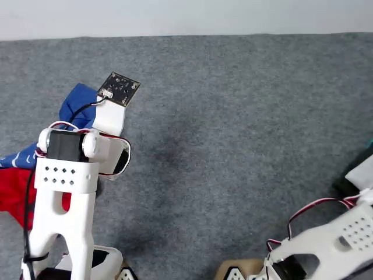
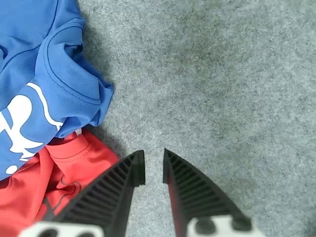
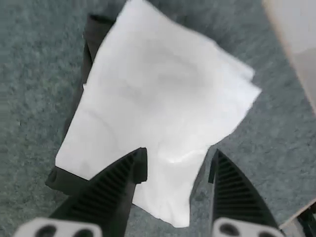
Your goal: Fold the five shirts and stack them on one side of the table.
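Observation:
A blue shirt (image 2: 44, 74) with a white print lies crumpled at the left side of the grey mat, partly on top of a red shirt (image 2: 54, 177). My left gripper (image 2: 154, 168) hangs over bare mat just beside the red shirt, its fingers a narrow gap apart with nothing between them. In the high view the left arm (image 1: 64, 175) covers part of the blue shirt (image 1: 76, 105) and the red shirt (image 1: 11, 195). A folded white shirt (image 3: 158, 98) rests on a black shirt (image 3: 94, 34) at the right side. My right gripper (image 3: 177, 163) is open directly above the white shirt's near edge.
The grey mat (image 1: 233, 134) spreads wide and bare between the two arms. The right arm (image 1: 338, 239) sits at the front right corner. A pale table edge (image 3: 296, 29) runs close to the right of the white and black shirts.

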